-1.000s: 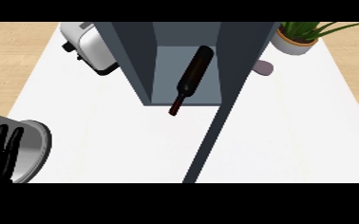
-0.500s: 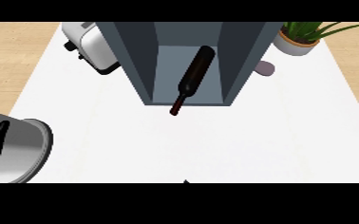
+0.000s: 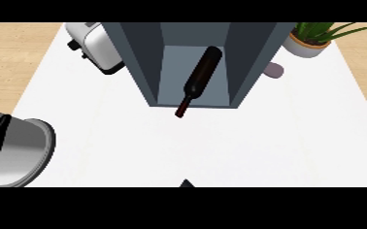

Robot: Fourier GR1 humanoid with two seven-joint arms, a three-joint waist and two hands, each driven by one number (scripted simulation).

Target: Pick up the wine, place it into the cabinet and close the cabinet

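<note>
The dark wine bottle (image 3: pixel 199 77) lies inside the blue-grey cabinet (image 3: pixel 247 53), its base toward the back. Its neck (image 3: pixel 183 109) pokes out past the cabinet's front edge onto the white counter (image 3: pixel 215 145). The cabinet's front stands open toward me. A small dark tip (image 3: pixel 186 183) at the lower edge may be the door's corner. A silver, round-rimmed object stands at the lower left, and only a black sliver of the left hand (image 3: pixel 3 126) shows at the picture's edge. The right hand is out of view.
A silver toaster (image 3: pixel 97 51) stands left of the cabinet at the back. A potted plant (image 3: pixel 312 41) stands at the back right, with a small pale pink object (image 3: pixel 274 70) beside the cabinet's right wall.
The thin dark door edge that ran down from the cabinet's right side has swung out of view, leaving only a tip at the lower edge. The silver object at the lower left has not moved. The bottle has not moved.
</note>
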